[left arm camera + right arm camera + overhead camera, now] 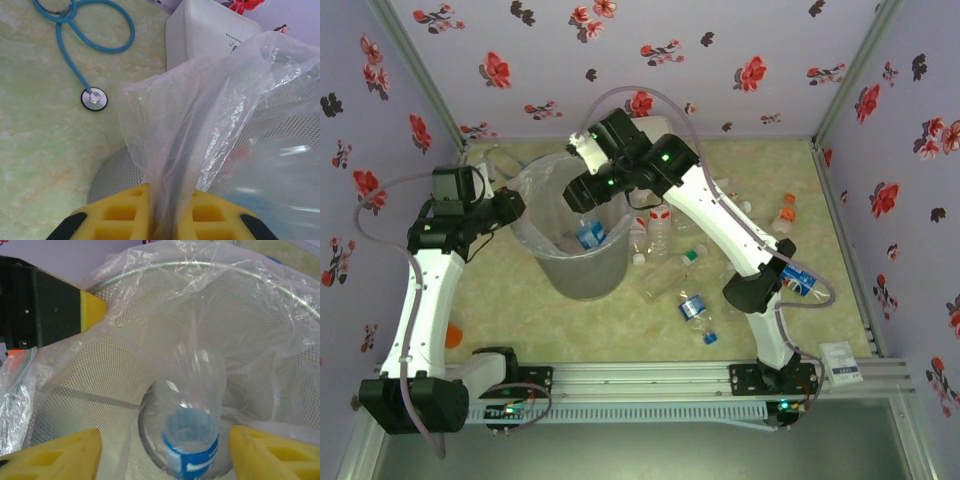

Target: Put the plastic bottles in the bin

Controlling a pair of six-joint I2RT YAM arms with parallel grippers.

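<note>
One snag: left jaws, clenched on the grey round bin's (585, 272) clear liner (210, 115), might tip it; right jaws gape, released.

We see the bin (582, 278), a grey mesh bucket tapering downward. It stands upright on the counter (520, 300), lined with a crinkly clear bag (542, 192). A blue-labelled bottle (588, 235) lies inside it. Just right of the bin more bottles lie scattered: a clear one with a green cap (667, 281), one with a blue label and cap (697, 316), and a red-white labelled one (660, 226).
</note>
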